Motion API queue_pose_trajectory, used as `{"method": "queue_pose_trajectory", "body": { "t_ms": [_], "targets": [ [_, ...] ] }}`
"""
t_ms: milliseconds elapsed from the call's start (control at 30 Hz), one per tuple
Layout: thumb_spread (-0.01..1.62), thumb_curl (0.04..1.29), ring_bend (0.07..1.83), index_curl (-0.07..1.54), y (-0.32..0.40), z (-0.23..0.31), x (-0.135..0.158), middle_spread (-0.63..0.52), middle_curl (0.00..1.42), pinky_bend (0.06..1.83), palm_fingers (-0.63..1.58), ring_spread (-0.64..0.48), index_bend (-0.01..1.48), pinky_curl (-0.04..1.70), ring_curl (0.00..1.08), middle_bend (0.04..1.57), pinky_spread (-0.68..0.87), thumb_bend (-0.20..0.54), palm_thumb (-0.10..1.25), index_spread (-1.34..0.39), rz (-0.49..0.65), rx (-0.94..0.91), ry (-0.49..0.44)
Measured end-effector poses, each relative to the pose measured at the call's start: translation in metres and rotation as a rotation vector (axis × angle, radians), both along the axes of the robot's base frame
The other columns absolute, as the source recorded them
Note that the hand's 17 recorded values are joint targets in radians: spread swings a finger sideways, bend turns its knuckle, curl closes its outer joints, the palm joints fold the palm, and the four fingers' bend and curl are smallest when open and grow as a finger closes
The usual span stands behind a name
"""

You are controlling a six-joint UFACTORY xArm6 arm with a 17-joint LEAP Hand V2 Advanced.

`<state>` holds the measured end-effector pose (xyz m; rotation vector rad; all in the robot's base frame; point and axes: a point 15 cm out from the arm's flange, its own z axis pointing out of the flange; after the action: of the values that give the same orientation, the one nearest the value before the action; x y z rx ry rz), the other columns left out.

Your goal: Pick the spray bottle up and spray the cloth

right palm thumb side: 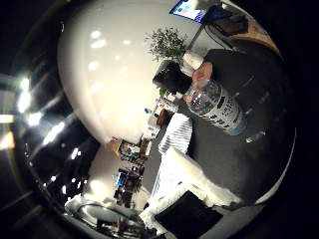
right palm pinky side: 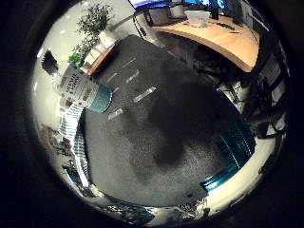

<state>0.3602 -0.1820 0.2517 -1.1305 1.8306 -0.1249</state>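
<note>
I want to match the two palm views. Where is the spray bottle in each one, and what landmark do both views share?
Little finger side view: the spray bottle stands at the edge of the dark mat, beside the striped cloth.
Thumb side view: the bottle is again on the mat, next to the cloth, with its black spray head towards the white wall.
Shared landmark: the potted plant behind the bottle.

Wooden desk (right palm pinky side: 228, 40) — potted plant (right palm pinky side: 93, 21) nearby

Office: curved wooden desk (right palm pinky side: 223, 38), monitors (right palm pinky side: 152, 4), potted plant (right palm pinky side: 92, 21).
</note>
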Motion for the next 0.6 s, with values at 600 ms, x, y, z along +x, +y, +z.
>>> {"method": "queue_pose_trajectory", "body": {
  "t_ms": [600],
  "targets": [
    [1.07, 0.30, 0.39, 0.27, 0.004, -0.014, 0.020, 0.13, 0.34, 0.47, 0.11, 0.16, 0.15, 0.30, 0.26, 0.20, 0.38, -0.022, 0.63, -0.21, -0.035, 0.103, -0.032]
  ]
}}
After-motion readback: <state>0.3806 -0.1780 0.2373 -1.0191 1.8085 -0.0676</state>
